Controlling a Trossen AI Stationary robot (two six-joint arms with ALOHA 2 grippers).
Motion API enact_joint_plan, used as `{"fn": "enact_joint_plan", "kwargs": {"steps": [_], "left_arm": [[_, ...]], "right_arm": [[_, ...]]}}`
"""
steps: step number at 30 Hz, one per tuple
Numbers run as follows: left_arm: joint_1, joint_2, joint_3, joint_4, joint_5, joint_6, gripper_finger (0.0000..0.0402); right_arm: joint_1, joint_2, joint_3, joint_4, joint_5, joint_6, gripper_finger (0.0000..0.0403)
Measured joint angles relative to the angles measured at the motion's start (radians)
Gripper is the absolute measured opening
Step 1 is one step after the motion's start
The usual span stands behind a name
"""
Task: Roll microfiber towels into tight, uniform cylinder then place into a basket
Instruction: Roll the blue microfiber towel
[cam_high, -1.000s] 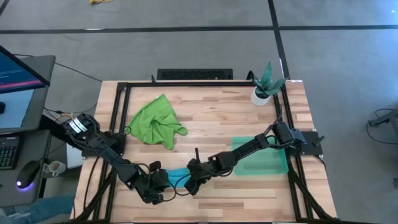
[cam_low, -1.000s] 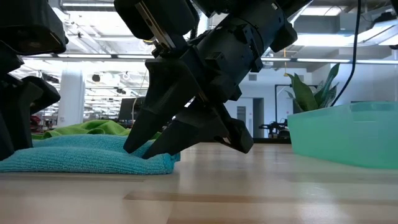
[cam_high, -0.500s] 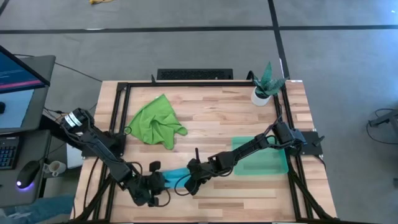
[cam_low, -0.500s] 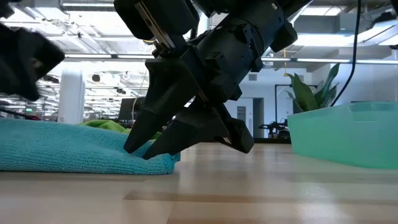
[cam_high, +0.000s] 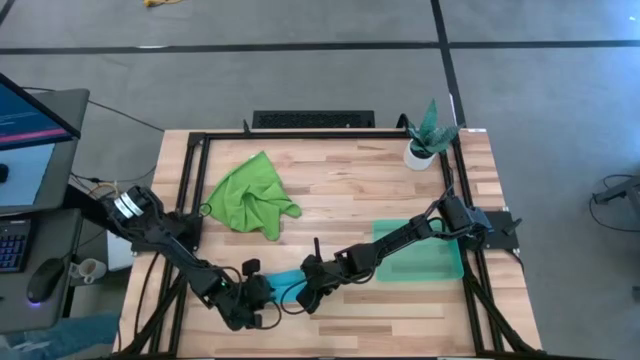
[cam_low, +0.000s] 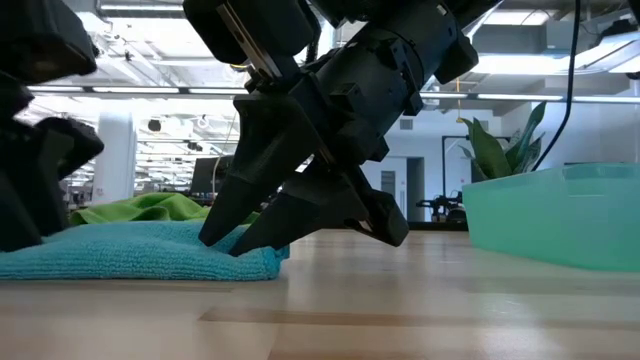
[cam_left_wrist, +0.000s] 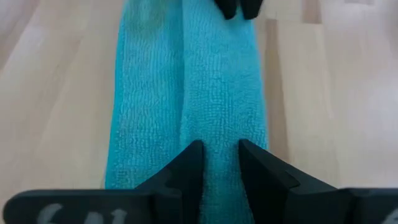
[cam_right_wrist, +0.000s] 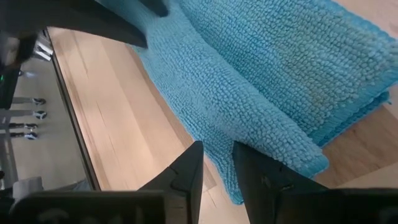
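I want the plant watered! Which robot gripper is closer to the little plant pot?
Right. The right gripper is at the blue towel, down-left of the plant pot. The left gripper sits farther left.

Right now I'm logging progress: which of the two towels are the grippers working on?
The blue towel, folded into a strip at the table's front edge, pinched by the left gripper and right gripper. The green towel lies crumpled, untouched.

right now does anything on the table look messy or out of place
Only the green towel: it lies crumpled in a loose heap toward the table's back left, not rolled and outside the basket. Nothing looks spilled or damaged.
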Motion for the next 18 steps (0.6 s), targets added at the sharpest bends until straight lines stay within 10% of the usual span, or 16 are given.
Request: {"fn": "enact_joint_plan", "kwargs": {"steps": [18], "left_arm": [[-0.010,-0.108,-0.002,-0.075,-0.008,0.042,0.0098]], "right_arm": [[0.002,0.000,0.000,0.001,-0.027,0.002,0.0118]]}}
